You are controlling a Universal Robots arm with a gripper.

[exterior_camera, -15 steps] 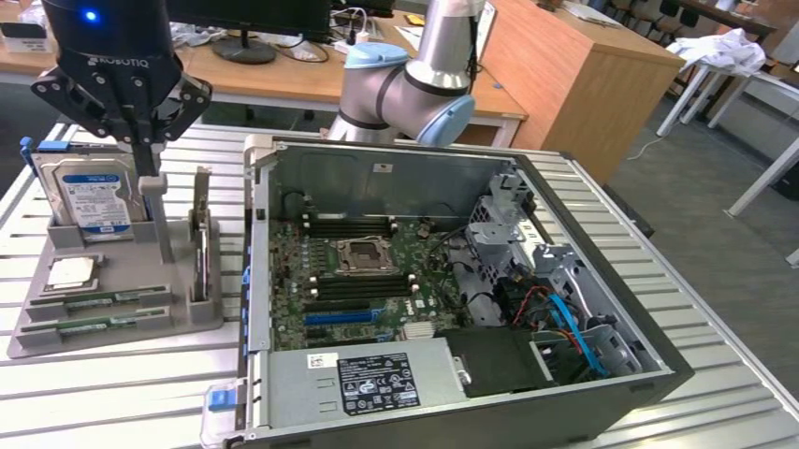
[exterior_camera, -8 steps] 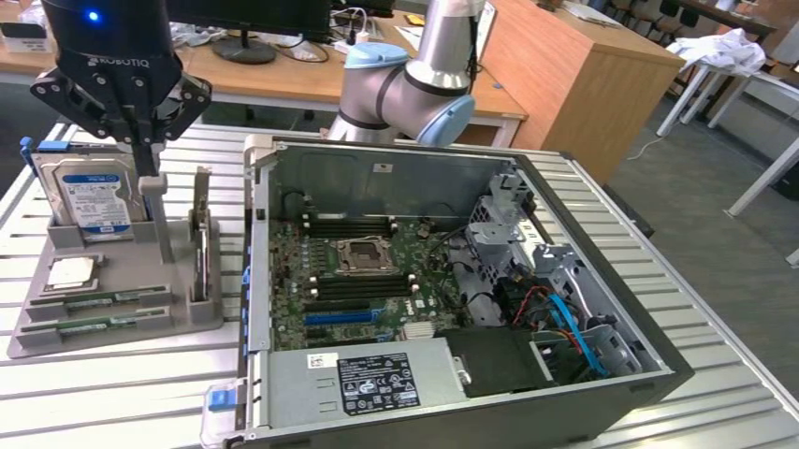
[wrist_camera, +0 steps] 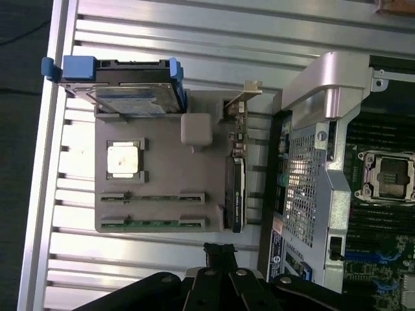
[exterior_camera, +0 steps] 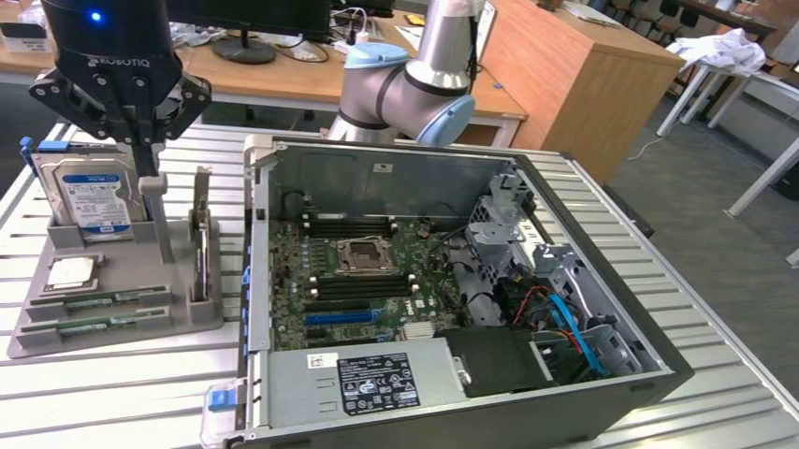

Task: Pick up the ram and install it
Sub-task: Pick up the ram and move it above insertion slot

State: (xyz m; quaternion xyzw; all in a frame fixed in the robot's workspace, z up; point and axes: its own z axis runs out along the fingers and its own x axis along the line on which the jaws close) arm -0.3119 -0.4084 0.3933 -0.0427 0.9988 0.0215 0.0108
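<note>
Two ram sticks, thin green boards, lie in the front slots of a grey holder (exterior_camera: 175,318): one ram stick (exterior_camera: 97,301) behind the other (exterior_camera: 94,325). In the wrist view the same sticks (wrist_camera: 159,198) (wrist_camera: 155,224) lie side by side in the holder (wrist_camera: 168,168). My gripper (exterior_camera: 149,168) hangs above the holder's front right part, well above the sticks. Its fingers are shut with nothing between them. In the wrist view the gripper (wrist_camera: 220,251) shows its black fingertips pressed together.
On the holder also stand a blue-labelled hard drive (exterior_camera: 94,198), a square silver CPU (exterior_camera: 71,272) and an upright card (exterior_camera: 200,245). To the exterior view's right lies the open computer case (exterior_camera: 587,196), with the motherboard (exterior_camera: 362,281) and its memory slots. The slatted metal table (exterior_camera: 112,402) carries everything.
</note>
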